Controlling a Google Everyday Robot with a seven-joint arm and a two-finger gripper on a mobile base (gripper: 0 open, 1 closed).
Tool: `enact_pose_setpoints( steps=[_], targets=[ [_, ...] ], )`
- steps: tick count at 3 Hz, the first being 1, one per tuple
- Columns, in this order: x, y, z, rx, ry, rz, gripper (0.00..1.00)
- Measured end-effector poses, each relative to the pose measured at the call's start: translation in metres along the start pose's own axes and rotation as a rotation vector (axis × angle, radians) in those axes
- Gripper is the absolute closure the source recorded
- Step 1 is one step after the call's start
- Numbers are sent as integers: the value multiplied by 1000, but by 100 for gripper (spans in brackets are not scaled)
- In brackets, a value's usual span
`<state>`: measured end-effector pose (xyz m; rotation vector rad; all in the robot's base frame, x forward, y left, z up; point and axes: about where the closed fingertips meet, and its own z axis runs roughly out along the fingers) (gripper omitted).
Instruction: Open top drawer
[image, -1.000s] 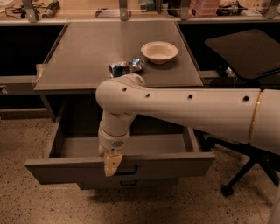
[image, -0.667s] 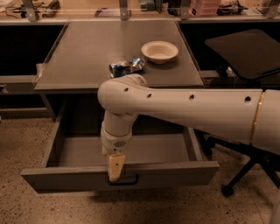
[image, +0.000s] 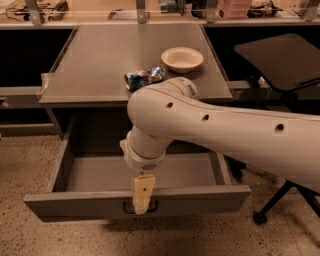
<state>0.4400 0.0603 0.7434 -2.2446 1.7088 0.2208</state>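
The top drawer (image: 75, 206) is a wide grey drawer under the grey table top, pulled far out toward me. Its inside shows and holds nothing I can see. A small black pull handle (image: 127, 207) sits at the centre of its flat front. My gripper (image: 140, 201) hangs from the white arm (image: 210, 125) straight down over the front edge. Its tan fingers (image: 142, 190) are open above the handle. The lower drawers are hidden beneath the open one.
On the table top (image: 95, 60) stand a cream bowl (image: 182, 58) and a crumpled blue and silver bag (image: 144, 77). A black office chair (image: 280, 55) stands at the right, its wheel (image: 259, 217) close to the drawer's right corner. The floor is speckled.
The drawer has slid further out toward me, and my gripper has moved with it, and is now open and lifting off the handle. The lower drawer front seen before is now covered.
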Motion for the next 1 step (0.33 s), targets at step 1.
enact_pose_setpoints(
  steps=[1],
  targets=[
    [0, 0, -2, 7, 2, 0, 0]
  ],
)
